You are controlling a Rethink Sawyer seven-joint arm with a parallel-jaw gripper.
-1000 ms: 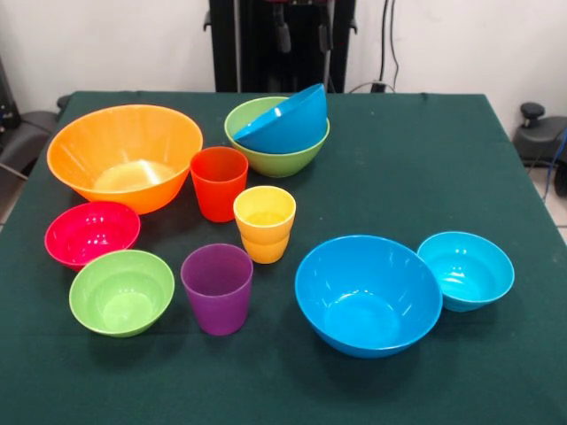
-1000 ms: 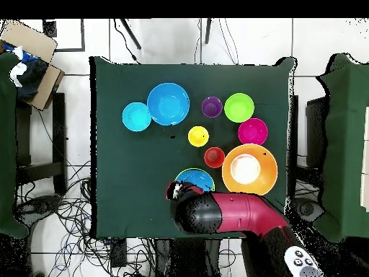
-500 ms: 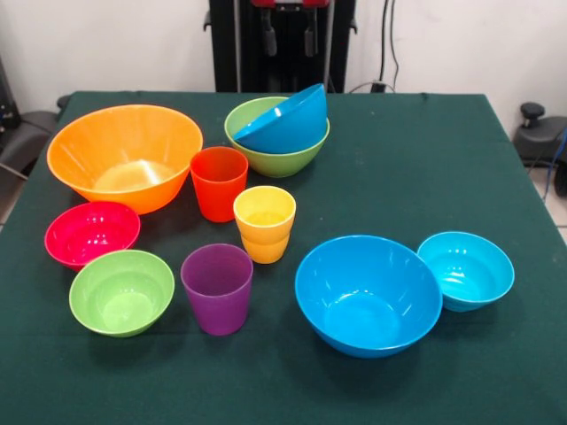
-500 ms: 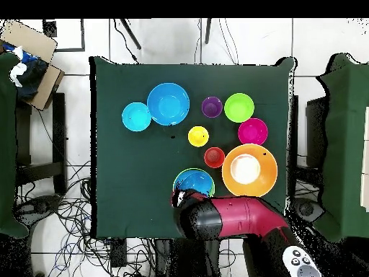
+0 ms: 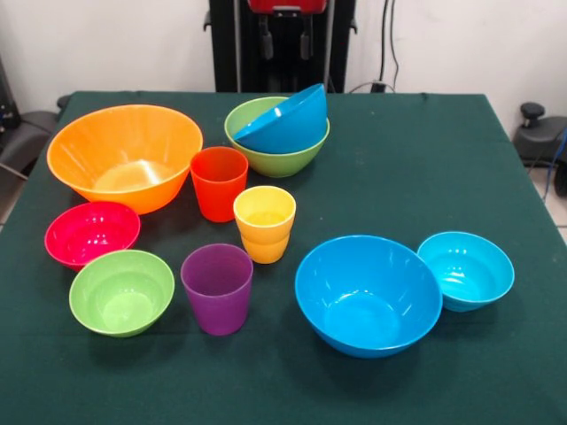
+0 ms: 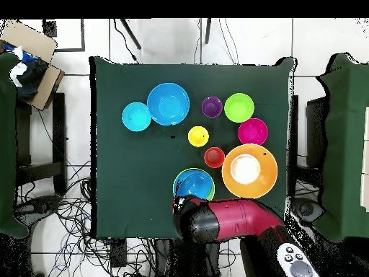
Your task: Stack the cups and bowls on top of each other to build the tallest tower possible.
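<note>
My gripper (image 5: pixel 283 44) hangs open and empty at the table's far edge, behind a large blue bowl (image 5: pixel 285 119) that lies tilted in the medium green bowl (image 5: pixel 297 158). The huge orange-yellow bowl (image 5: pixel 124 155) stands to their left. The orange-red cup (image 5: pixel 219 182), yellow cup (image 5: pixel 264 223) and purple cup (image 5: pixel 217 288) stand upright mid-table. The pink-red bowl (image 5: pixel 91 233) and small green bowl (image 5: pixel 121 291) sit at the front left. The second large blue bowl (image 5: pixel 368 294) and the small light-blue bowl (image 5: pixel 466 268) sit at the front right. In the overhead view my arm (image 6: pixel 223 220) hides the gripper.
The green cloth table (image 5: pixel 416 159) has bare cloth on its right half behind the blue bowls. The black pedestal (image 5: pixel 239 44) stands behind the far edge. In the overhead view, other green-covered tables flank the table and cables (image 6: pixel 65 209) lie on the floor.
My arm has drawn back toward the pedestal and off the tilted blue bowl, which now shows almost whole from above. The gripper has lowered a little. No bowl or cup has moved.
</note>
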